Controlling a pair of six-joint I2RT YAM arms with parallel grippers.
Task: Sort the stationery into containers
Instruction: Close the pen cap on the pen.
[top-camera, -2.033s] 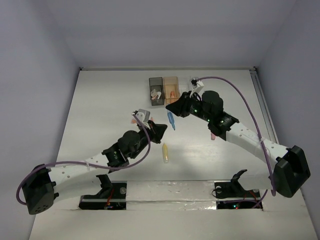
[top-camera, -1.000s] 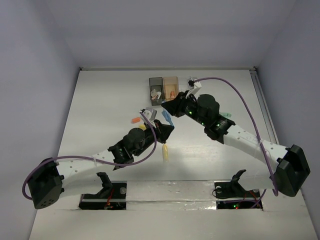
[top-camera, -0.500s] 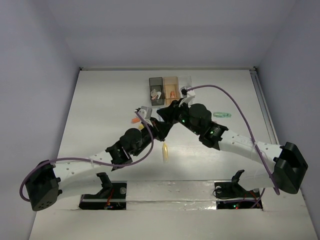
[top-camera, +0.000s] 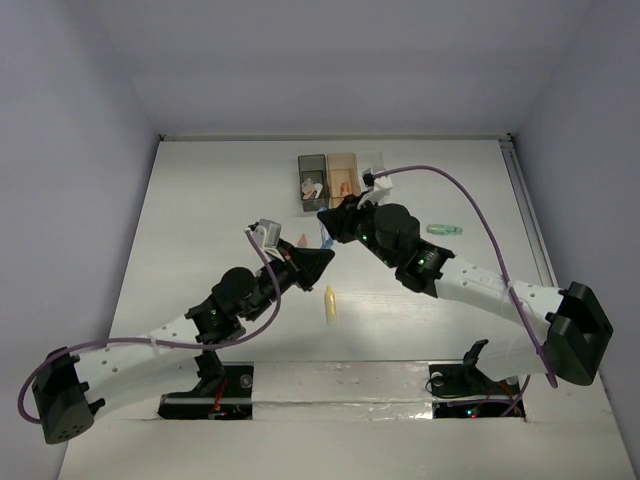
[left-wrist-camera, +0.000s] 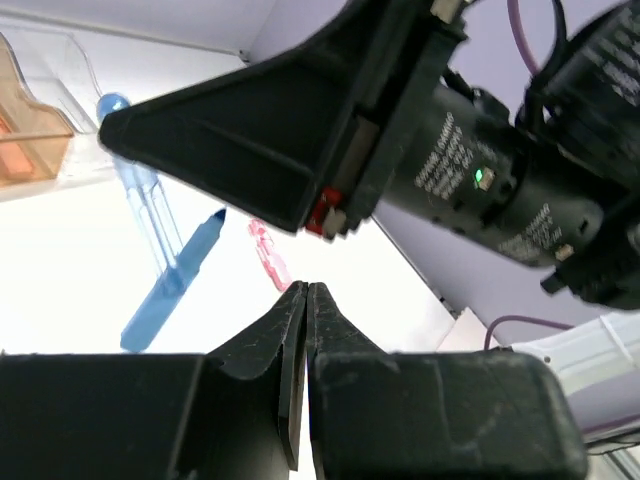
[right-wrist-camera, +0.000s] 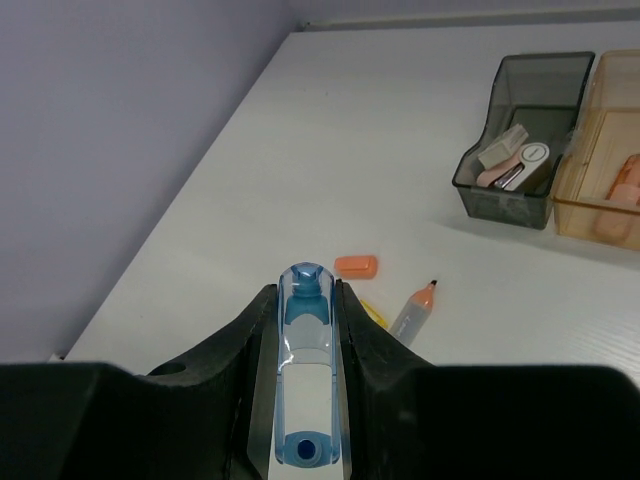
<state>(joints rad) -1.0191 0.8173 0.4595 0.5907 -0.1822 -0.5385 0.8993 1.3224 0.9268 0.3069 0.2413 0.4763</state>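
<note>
My right gripper (right-wrist-camera: 306, 300) is shut on a blue marker with a clear cap (right-wrist-camera: 307, 372), held above the table. In the top view this gripper (top-camera: 326, 219) is just in front of the dark grey bin (top-camera: 313, 181), the orange bin (top-camera: 342, 176) and the clear bin (top-camera: 373, 163). My left gripper (left-wrist-camera: 306, 288) is shut and empty, close in front of the right gripper (left-wrist-camera: 300, 140). Another blue marker (left-wrist-camera: 172, 284) and a pink marker (left-wrist-camera: 268, 256) lie on the table beyond it. A yellow marker (top-camera: 330, 305) and a mint green marker (top-camera: 445, 229) lie apart.
An orange eraser (right-wrist-camera: 356, 266), an orange-tipped marker (right-wrist-camera: 413, 311) and a yellow item (right-wrist-camera: 373, 314) lie on the table below the right gripper. The dark grey bin (right-wrist-camera: 565, 75) holds white and pink erasers. The orange bin (right-wrist-camera: 612, 90) holds orange items. The two arms nearly touch.
My left arm has risen a little. My right gripper has shifted left with the blue marker, staying in front of the bins.
</note>
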